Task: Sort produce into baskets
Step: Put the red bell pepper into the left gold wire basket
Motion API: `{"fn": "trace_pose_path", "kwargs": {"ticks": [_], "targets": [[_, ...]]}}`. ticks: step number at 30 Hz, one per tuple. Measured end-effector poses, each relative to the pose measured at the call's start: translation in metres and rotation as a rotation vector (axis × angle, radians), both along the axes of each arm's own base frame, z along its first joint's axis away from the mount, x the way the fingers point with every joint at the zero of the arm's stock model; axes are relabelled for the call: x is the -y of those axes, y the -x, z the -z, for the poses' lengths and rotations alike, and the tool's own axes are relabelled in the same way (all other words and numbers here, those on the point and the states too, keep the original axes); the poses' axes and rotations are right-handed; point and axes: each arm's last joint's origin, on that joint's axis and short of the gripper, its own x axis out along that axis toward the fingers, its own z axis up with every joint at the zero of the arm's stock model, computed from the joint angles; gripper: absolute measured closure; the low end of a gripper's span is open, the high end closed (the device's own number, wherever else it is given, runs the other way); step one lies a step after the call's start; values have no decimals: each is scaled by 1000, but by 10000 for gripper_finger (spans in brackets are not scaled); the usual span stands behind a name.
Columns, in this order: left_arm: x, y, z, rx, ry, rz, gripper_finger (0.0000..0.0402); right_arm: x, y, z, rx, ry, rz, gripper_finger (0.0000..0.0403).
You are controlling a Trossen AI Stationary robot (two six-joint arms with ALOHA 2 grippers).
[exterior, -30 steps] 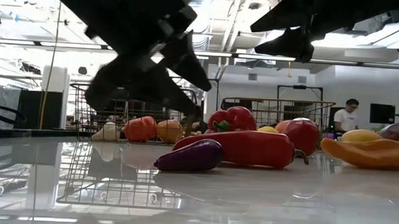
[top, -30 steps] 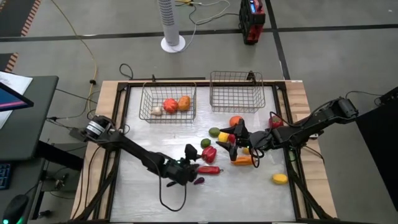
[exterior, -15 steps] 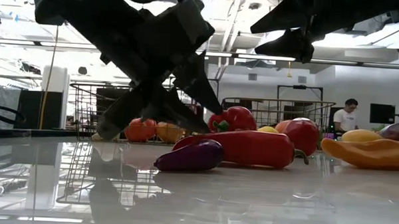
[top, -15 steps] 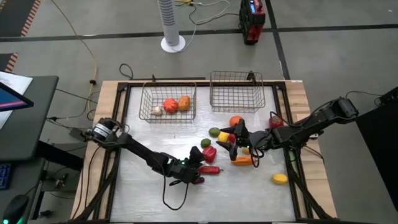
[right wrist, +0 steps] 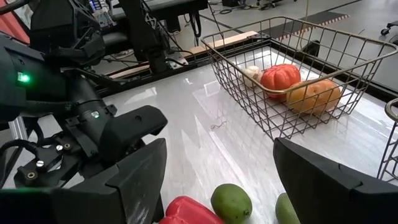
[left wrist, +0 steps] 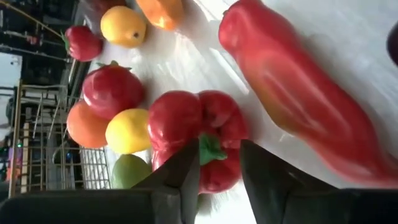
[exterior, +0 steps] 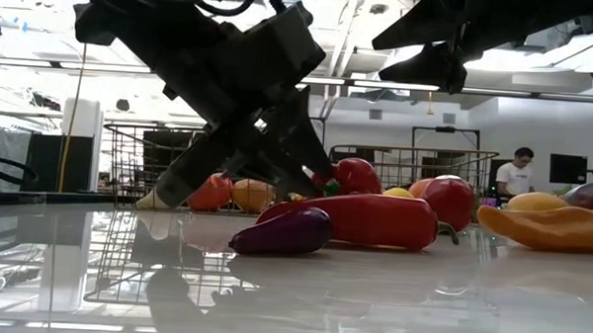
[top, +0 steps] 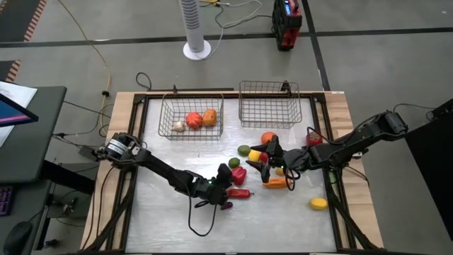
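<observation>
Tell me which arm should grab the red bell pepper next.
Left. The left gripper is already at the red bell pepper, open fingers either side of its stem. The right gripper hangs open above the pile.

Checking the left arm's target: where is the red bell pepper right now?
In the high view, the red bell pepper lies mid-table, right of the left hand, beside the long red pepper.

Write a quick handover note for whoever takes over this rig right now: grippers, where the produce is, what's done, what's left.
Left gripper: open, fingers either side of the red bell pepper, not gripping.
Right gripper: open, hovering over the produce cluster.
Done: three pieces, including a tomato and an orange, sit in the left basket.
Left: right basket empty; long red pepper, eggplant, lemon and the rest on the table.
</observation>
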Motion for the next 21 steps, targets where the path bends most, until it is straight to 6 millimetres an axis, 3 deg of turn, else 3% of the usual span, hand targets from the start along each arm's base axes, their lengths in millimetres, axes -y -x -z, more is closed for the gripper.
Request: {"fn": "trace_pose_path", "kwargs": {"ticks": [9, 15, 18, 21], "targets": [[-7, -3, 0, 14, 98, -34, 393, 0, 0, 0, 0, 0, 0, 80], [-9, -3, -2, 20, 84, -53, 399, 0, 0, 0, 0, 0, 0, 80], [-7, 1, -16, 41, 41, -54, 400, 0, 0, 0, 0, 0, 1, 80], [-8, 7, -44, 67, 31, -64, 401, 0, 0, 0, 3, 9, 30, 80]]}}
